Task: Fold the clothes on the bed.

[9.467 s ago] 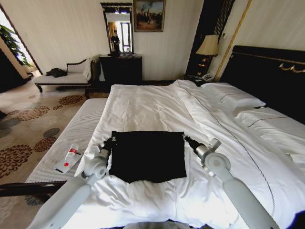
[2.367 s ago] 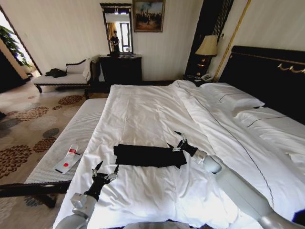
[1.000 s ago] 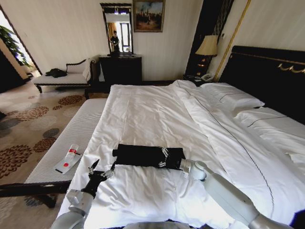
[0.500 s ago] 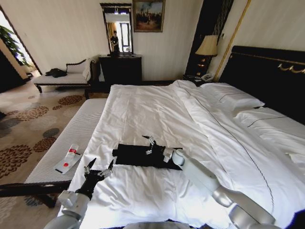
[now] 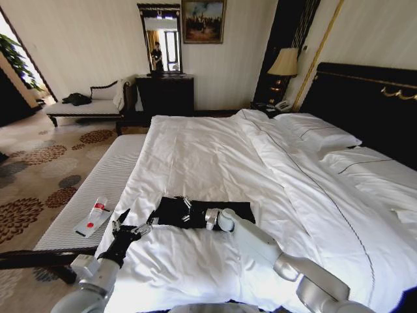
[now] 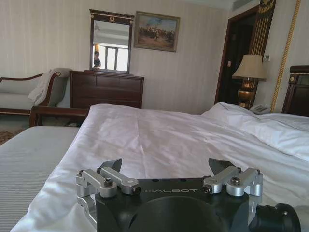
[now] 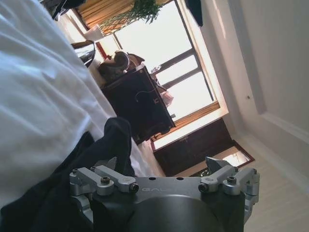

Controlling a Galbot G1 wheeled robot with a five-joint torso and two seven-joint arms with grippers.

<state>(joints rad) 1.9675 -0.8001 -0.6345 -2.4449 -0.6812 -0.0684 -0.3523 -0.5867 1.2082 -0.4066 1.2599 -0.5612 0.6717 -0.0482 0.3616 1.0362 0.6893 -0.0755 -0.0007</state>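
Large double bed (image 5: 215, 150) with white duvet, dark wooden headboard: landmark. Black soft-fabric T-shirt (image 5: 231, 210), folded into a narrow strip, lies across the bed's near half, toward its left edge. Right gripper (image 5: 187, 210) sits over the strip's left part, fingers spread wide, fabric directly under and beside them; no grasp visible. Left gripper (image 5: 130, 227) hovers at the bed's left edge, just off the strip's left end, fingers apart, empty.

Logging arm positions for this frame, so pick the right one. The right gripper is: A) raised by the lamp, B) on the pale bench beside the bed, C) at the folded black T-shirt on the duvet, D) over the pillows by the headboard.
C: in the head view the right gripper sits on the black T-shirt, folded into a narrow band on the bed.
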